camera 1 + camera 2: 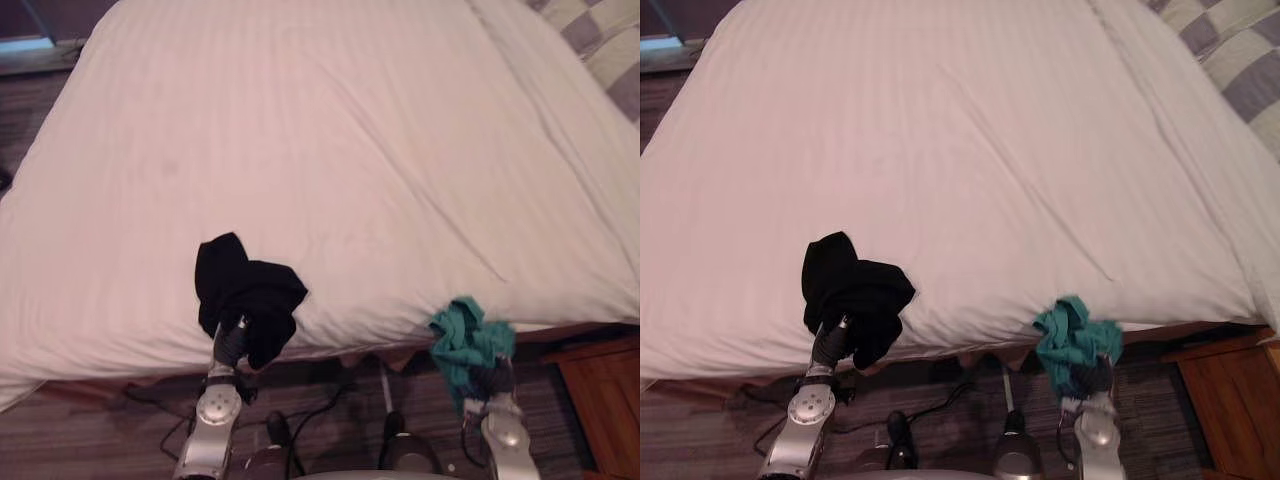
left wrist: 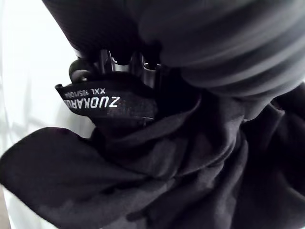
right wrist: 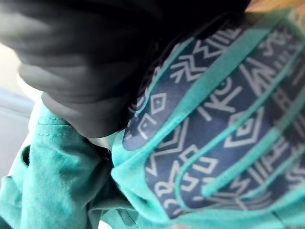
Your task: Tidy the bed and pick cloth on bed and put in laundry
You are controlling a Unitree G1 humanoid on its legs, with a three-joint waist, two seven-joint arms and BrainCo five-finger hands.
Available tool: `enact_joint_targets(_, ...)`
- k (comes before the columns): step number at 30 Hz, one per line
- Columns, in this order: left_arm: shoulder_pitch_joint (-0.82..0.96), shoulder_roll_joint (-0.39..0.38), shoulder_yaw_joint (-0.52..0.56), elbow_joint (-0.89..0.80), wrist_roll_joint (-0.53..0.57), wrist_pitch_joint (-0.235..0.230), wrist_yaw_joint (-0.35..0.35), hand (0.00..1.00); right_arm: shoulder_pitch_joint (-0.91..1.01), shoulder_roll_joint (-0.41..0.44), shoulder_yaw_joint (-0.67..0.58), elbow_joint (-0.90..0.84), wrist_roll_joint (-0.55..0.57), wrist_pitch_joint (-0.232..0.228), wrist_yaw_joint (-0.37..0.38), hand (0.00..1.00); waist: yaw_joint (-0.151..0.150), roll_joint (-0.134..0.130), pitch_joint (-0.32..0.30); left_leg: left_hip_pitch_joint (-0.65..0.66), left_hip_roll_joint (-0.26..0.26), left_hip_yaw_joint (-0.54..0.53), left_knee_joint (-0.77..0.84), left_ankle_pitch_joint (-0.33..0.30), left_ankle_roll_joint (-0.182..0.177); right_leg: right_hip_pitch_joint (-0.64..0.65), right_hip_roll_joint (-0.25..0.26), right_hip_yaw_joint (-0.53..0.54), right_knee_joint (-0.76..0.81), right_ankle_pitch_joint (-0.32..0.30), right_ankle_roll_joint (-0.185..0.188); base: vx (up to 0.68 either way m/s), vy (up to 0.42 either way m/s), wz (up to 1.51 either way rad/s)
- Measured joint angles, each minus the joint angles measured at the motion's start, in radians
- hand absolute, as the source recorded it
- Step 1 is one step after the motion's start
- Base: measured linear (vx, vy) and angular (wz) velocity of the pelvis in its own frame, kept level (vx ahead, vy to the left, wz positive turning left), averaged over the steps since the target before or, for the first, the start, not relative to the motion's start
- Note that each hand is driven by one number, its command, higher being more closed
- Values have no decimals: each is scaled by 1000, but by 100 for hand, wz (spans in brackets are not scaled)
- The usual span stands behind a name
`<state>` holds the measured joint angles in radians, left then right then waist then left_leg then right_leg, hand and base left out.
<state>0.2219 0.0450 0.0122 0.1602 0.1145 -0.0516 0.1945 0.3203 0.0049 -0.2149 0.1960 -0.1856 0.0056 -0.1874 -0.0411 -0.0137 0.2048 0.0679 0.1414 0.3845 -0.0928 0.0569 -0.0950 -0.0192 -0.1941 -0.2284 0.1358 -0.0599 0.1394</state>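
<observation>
Left eye view, and the bed (image 1: 330, 150) takes nearly everything from 9 o'clock through 12 to 3, white and faintly striped, lying fairly smooth with a few long creases running down toward 4 o'clock. Up at 1 o'clock a checked pillow (image 1: 600, 40) sits on the far corner. Dark striped floor (image 1: 90, 430) runs along the bottom around 6 o'clock. A wooden cabinet (image 1: 605, 400) stands at 4 o'clock, just beside the bed's near corner. Now the laundry: the black cloth (image 1: 245, 290) is at 7 o'clock on the near edge, bunched up and draped over the left hand (image 2: 224, 43). In the left wrist view its fingers (image 2: 108, 61) are curled into the waistband, so that hand has hold of it. Over at 5 o'clock the teal cloth (image 1: 465, 335) is a crumpled heap at the bed's edge, hanging down over the right hand (image 3: 81, 62). The right wrist view shows its patterned band pressed up against the cover, and that hand has hold of the cloth.
</observation>
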Motion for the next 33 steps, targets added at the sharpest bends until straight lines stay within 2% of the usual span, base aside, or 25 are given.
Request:
enact_joint_targets(2, 46, -40, -1, 0, -64, 0, 1, 100, 42, 8, 56, 10, 0, 0, 18, 100, 0, 5, -19, 14, 1, 2, 0, 0, 0, 12, 2, 3, -3, 0, 0, 39, 2, -8)
enact_joint_targets(5, 90, -56, 2, 21, -137, 0, 2, 100, 29, 6, 118, 61, 1, 0, 19, 100, 6, 18, -38, 16, 1, -14, 0, 0, 0, 24, 2, -17, -5, 1, 0, -27, -6, 16)
enact_joint_targets(7, 89, -77, 16, 48, -190, 0, 1, 100, 17, 7, 140, 94, 18, 1, 17, 100, 12, 30, -46, -22, -3, -78, 6, 2, -3, 51, -7, -82, -13, -4, 5, -60, -15, 98)
enact_joint_targets(8, 87, -90, 34, 53, -212, -1, 1, 100, 7, 7, 143, 110, 21, 1, 16, 100, 16, 35, -48, -56, -6, -115, 8, -2, 3, 73, -15, -161, -13, -9, 10, -17, -3, 179)
enact_joint_targets(10, 73, -89, 59, 89, -234, -1, 1, 100, -8, 8, 127, 132, 39, 1, 8, 100, 28, 26, -55, -102, 14, 22, 38, -58, 91, 126, -41, -326, -38, -3, 11, 5, 15, 234)
enact_joint_targets(11, 59, -90, 90, 130, -241, -1, 2, 100, -24, 7, 107, 150, 57, 1, 0, 100, 29, 12, -63, -135, 47, 218, 106, -97, 153, 159, -65, -434, -54, -2, 16, 72, 73, 269)
enact_joint_targets(12, 51, -94, 121, 173, -253, 3, 4, 100, -53, -16, 82, 181, 63, 2, -15, 100, 29, 21, -68, -157, 139, 459, 233, -115, 195, 182, -71, -528, -44, -2, 17, 102, 100, 255)
enact_joint_targets(14, 62, -96, 157, 212, -277, 12, 9, 100, -77, -53, 50, 201, 95, 3, -44, 100, 25, 62, -86, -151, 232, 693, 363, -87, 223, 241, -67, -675, -33, -8, 26, 179, 173, 252)
enact_joint_targets(15, 71, -97, 173, 217, -282, 16, 15, 100, -67, -66, 15, 221, 109, 16, -70, 100, 24, 69, -88, -162, 217, 690, 372, -72, 176, 287, -77, -786, -8, -7, 27, 188, 213, 252)
enact_joint_targets(16, 74, -96, 188, 214, -282, 16, 18, 100, -56, -62, 1, 223, 118, 28, -77, 100, 32, 63, -86, -177, 193, 654, 364, -74, 177, 296, -97, -827, 24, -7, 27, 143, 205, 215)
enact_joint_targets(17, 87, -96, 219, 210, -281, 16, 23, 100, -38, -46, -26, 224, 127, 41, -78, 100, 39, 57, -89, -199, 155, 601, 344, -81, 188, 300, -147, -876, 121, -7, 27, 137, 253, 160)
enact_joint_targets(18, 107, -94, 262, 209, -281, 20, 23, 100, -30, -31, -52, 224, 134, 47, -77, 100, 31, 32, -76, -215, 108, 524, 329, -91, 201, 294, -252, -901, 327, 9, 3, 129, 263, 162)
enact_joint_targets(19, 109, -91, 276, 209, -281, 24, 24, 100, -26, -21, -61, 225, 136, 49, -76, 100, 25, 22, -66, -218, 88, 475, 324, -95, 203, 286, -299, -890, 431, 39, -50, 117, 247, 169)
enact_joint_targets(20, 108, -78, 278, 208, -280, 27, 26, 100, -21, -8, -64, 230, 137, 50, -76, 100, 16, 9, -62, -226, 67, 406, 319, -98, 205, 257, -338, -820, 554, 78, -155, 113, 157, 183)
enact_joint_targets(21, 102, -58, 271, 208, -281, 28, 27, 100, -19, 9, -61, 231, 141, 50, -73, 100, 0, 6, -53, -242, 55, 319, 310, -98, 206, 177, -312, -646, 662, -8, -159, 120, 102, 227)
enact_joint_targets(22, 89, -40, 264, 212, -281, 33, 30, 100, -18, 21, -59, 230, 156, 50, -72, 100, -4, -4, -53, -242, 32, 240, 289, -95, 206, 81, -221, -436, 696, -100, -113, 168, 27, 222)
enact_joint_targets(23, 77, -37, 259, 219, -283, 33, 33, 100, -13, 25, -59, 230, 179, 49, -73, 100, -8, -6, -53, -233, 8, 181, 266, -86, 206, 40, -160, -330, 679, -146, -88, 150, -25, 227)
enact_joint_targets(24, 61, -41, 246, 234, -290, 30, 37, 100, -2, 27, -59, 230, 193, 44, -75, 100, -12, -7, -54, -216, -33, 110, 230, -69, 202, -2, -102, -236, 626, -195, -81, 169, -32, 189)
enact_joint_targets(25, 56, -41, 232, 242, -298, 29, 40, 100, 3, 28, -59, 230, 201, 42, -76, 100, -15, -9, -53, -206, -58, 73, 210, -61, 199, -23, -78, -191, 589, -217, -78, 207, -38, 227)
enact_joint_targets(26, 54, -42, 204, 265, -301, 26, 46, 100, 12, 28, -59, 230, 215, 39, -80, 100, -31, -8, -52, -190, -108, -6, 176, -50, 186, -75, -23, -66, 498, -252, -55, 227, -70, 258)
enact_joint_targets(27, 39, -39, 173, 307, -300, 26, 46, 100, 14, 35, -54, 230, 232, 37, -90, 100, -46, -6, -47, -169, -138, -58, 143, -41, 172, -114, 43, 115, 394, -262, -25, 194, -89, 255)
enact_joint_targets(28, 38, -38, 163, 320, -300, 26, 46, 100, 15, 39, -52, 230, 241, 36, -94, 100, -53, -10, -43, -157, -148, -64, 130, -36, 165, -111, 60, 165, 351, -257, -13, 127, -121, 247)
enact_joint_targets(29, 36, -30, 139, 337, -299, 26, 45, 100, 21, 44, -51, 230, 257, 29, -98, 100, -59, -3, -37, -137, -165, -73, 112, -25, 162, -97, 69, 234, 262, -232, 1, 61, -88, 130)
enact_joint_targets(30, 12, -102, -2, 372, -297, 26, 24, 100, 27, 55, 25, 172, 293, -26, -99, 100, 59, 20, -64, -5, -160, -21, -5, 7, 143, 65, 73, 208, 37, -72, -43, 45, -61, 87)
enact_joint_targets(33, 12, -102, -2, 372, -297, 26, 24, 100, 27, 55, 25, 172, 293, -26, -99, 100, 59, 19, -65, -5, -160, -20, -6, 7, 144, 65, 73, 208, 38, -72, -43, 0, 0, 0)
